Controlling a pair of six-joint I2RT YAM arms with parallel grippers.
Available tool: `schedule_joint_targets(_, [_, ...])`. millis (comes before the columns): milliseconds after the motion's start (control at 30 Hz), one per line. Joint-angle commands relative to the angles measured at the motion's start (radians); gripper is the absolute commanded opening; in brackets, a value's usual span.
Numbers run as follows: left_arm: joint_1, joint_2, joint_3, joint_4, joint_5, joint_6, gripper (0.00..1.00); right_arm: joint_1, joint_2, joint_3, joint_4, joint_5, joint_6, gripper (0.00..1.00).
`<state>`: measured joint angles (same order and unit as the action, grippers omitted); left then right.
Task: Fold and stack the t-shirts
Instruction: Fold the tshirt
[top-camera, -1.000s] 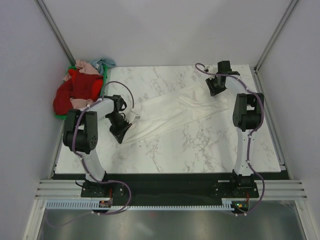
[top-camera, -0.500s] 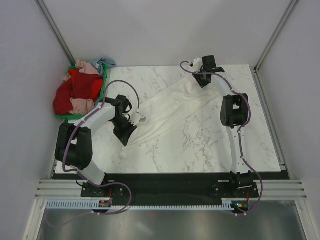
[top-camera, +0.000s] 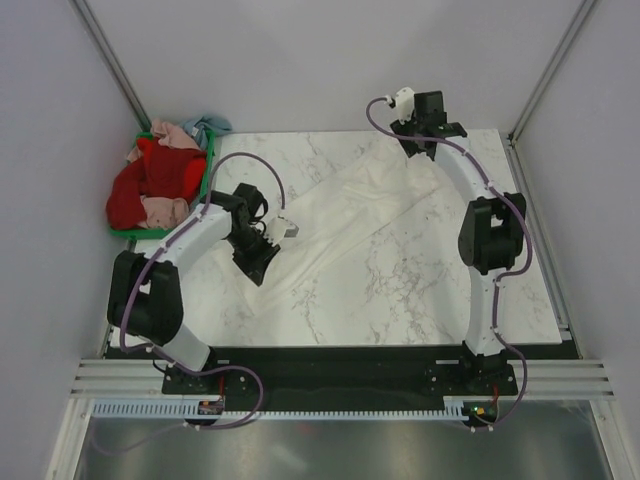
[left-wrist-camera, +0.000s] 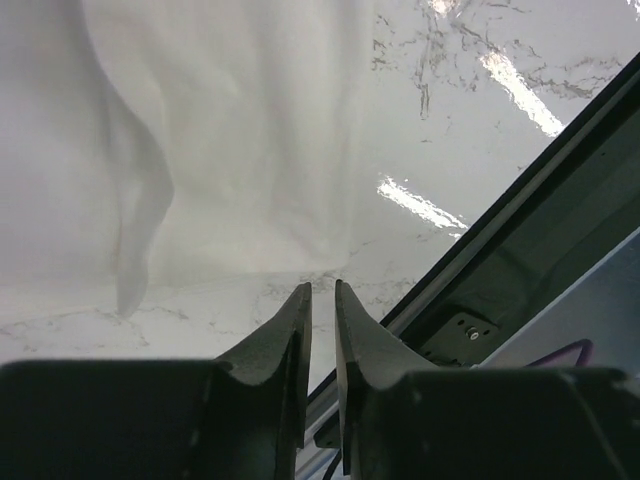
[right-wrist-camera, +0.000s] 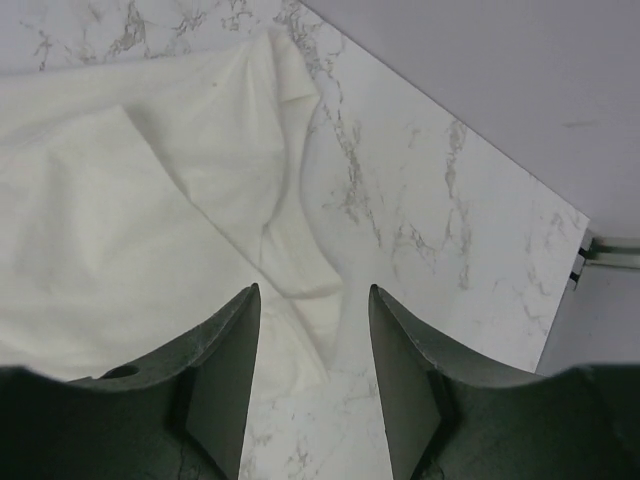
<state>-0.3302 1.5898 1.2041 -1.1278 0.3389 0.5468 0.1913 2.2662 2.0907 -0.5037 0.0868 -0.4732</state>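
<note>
A cream-white t-shirt (top-camera: 350, 215) lies spread in a long diagonal band across the marble table. It shows in the left wrist view (left-wrist-camera: 230, 140) and the right wrist view (right-wrist-camera: 130, 230). My left gripper (top-camera: 258, 268) hangs over the shirt's near-left end. Its jaws (left-wrist-camera: 322, 287) are all but shut with only a thin slit, and nothing is between them. My right gripper (top-camera: 415, 145) is open and empty above the shirt's far-right end, over a sleeve edge (right-wrist-camera: 312, 290). A red shirt (top-camera: 150, 185), a pink one (top-camera: 170, 135) and a pale blue one (top-camera: 208, 125) are piled at the back left.
The piled shirts sit in a green crate (top-camera: 210, 150) off the table's back-left corner. White walls and metal posts enclose the table (top-camera: 400, 290). The black front rail (left-wrist-camera: 520, 250) runs close past the left gripper.
My right gripper has moved toward the table's far edge and now hangs above the cloth's far-right end. My left gripper has shifted right. The shirt's band now slants more steeply.
</note>
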Motion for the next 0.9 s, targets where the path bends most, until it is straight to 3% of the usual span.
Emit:
schedule_joint_targets(0, [-0.004,-0.001,-0.09,0.061,0.017,-0.013,0.2,-0.001,-0.14,-0.104,-0.005,-0.001,0.073,0.55])
schedule_joint_targets(333, [-0.016,0.125,-0.195,0.241,-0.032,-0.045,0.16,-0.001,-0.229,-0.369,-0.07,-0.085,0.125,0.5])
schedule_joint_targets(867, [-0.167,0.237,-0.207,0.267,-0.023,-0.102,0.16,-0.001,0.009,-0.212,-0.087,-0.085,0.125,0.5])
